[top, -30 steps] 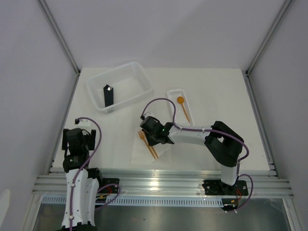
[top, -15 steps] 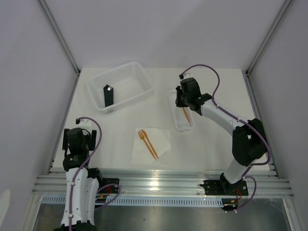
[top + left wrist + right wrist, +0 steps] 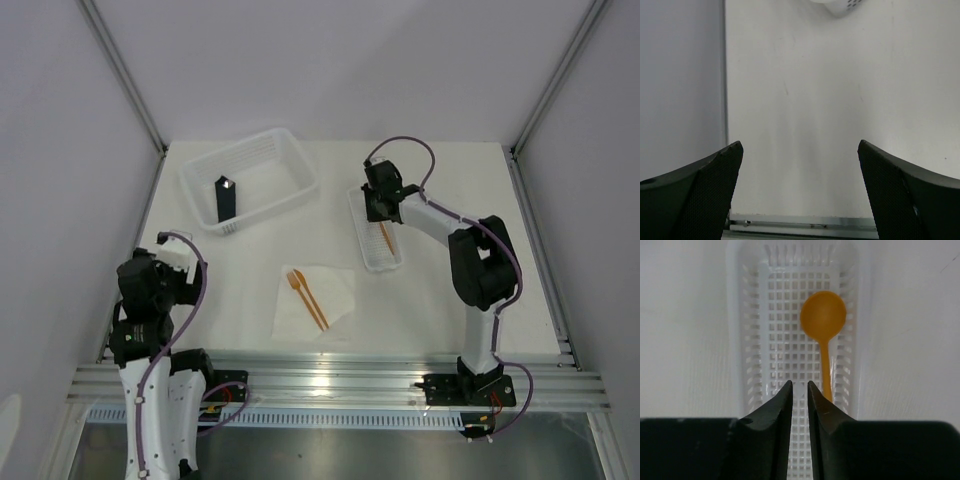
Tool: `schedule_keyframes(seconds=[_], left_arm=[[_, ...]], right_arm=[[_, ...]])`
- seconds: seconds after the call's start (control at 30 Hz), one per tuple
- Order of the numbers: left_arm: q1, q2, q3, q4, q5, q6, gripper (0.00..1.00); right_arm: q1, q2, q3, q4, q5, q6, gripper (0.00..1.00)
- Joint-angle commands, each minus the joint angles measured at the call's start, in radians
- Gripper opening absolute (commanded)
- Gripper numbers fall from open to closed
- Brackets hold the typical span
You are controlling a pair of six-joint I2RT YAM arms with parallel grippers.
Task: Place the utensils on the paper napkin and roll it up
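Where the bench [image 3: 440,300] meets its near edge, well to the left of the paper napkin [image 3: 340,292], the left hand [image 3: 800,150] hangs with its fingers spread wide and nothing between them. Farther in, the napkin lies flat on the bench, with the orange fork [image 3: 295,281] and knife [image 3: 316,310] resting side by side on its left part, slanting across it. Beyond the napkin and to its right sits a narrow white tray [image 3: 376,258], and the orange spoon [image 3: 825,355] lies inside it, bowl toward the far end. The right hand [image 3: 799,390] is over that tray, its fingers drawn almost together with just a slit between them, pinching nothing; the spoon's handle disappears behind one of them. Farthest back, beyond the napkin to its left, a white slotted basket [image 3: 265,175] holds an upright black block [image 3: 226,198].
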Motion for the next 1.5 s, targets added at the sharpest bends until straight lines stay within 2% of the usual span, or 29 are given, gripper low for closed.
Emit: schedule_keyframes(seconds=[0.0, 0.27, 0.47, 0.53, 0.7, 0.77, 0.8, 0.87, 1.1, 1.17, 1.3, 1.47], left_arm=[[0.011, -0.005, -0.019, -0.058, 0.132, 0.009, 1.0], [0.011, 0.007, -0.048, -0.046, 0.157, -0.005, 0.99], [0.011, 0.001, -0.06, -0.035, 0.143, -0.009, 0.99], [0.011, 0.001, -0.062, -0.037, 0.143, -0.009, 1.0], [0.011, 0.003, -0.062, -0.035, 0.137, -0.011, 0.99], [0.011, 0.003, -0.063, -0.035, 0.135, -0.011, 0.99], [0.011, 0.004, -0.063, -0.037, 0.135, -0.012, 1.0], [0.011, 0.004, -0.062, -0.037, 0.134, -0.014, 0.99], [0.011, 0.007, -0.059, -0.037, 0.128, -0.016, 0.99], [0.011, 0.004, -0.054, -0.037, 0.122, -0.019, 1.0], [0.011, -0.002, -0.06, -0.037, 0.112, -0.022, 1.0], [0.012, -0.003, -0.071, -0.026, 0.106, -0.023, 1.0]], right_arm=[[-0.003, 0.053, 0.061, -0.015, 0.108, -0.041, 0.21], [-0.007, 0.123, 0.075, -0.038, 0.147, -0.046, 0.25], [-0.007, 0.134, 0.073, -0.054, 0.131, -0.02, 0.31], [-0.011, 0.136, 0.067, -0.064, 0.078, -0.012, 0.32], [-0.028, 0.11, 0.016, -0.046, -0.036, 0.001, 0.15], [-0.037, 0.108, 0.015, -0.046, -0.043, -0.005, 0.13], [-0.046, 0.108, 0.015, -0.048, -0.039, -0.009, 0.07], [-0.051, 0.102, 0.016, -0.045, -0.039, -0.034, 0.01], [-0.043, -0.03, 0.064, -0.014, -0.017, -0.037, 0.0], [-0.01, -0.117, 0.055, 0.023, -0.005, -0.034, 0.0], [0.098, -0.26, 0.007, 0.055, 0.117, -0.046, 0.0], [0.29, -0.337, -0.155, 0.106, 0.095, 0.086, 0.0]])
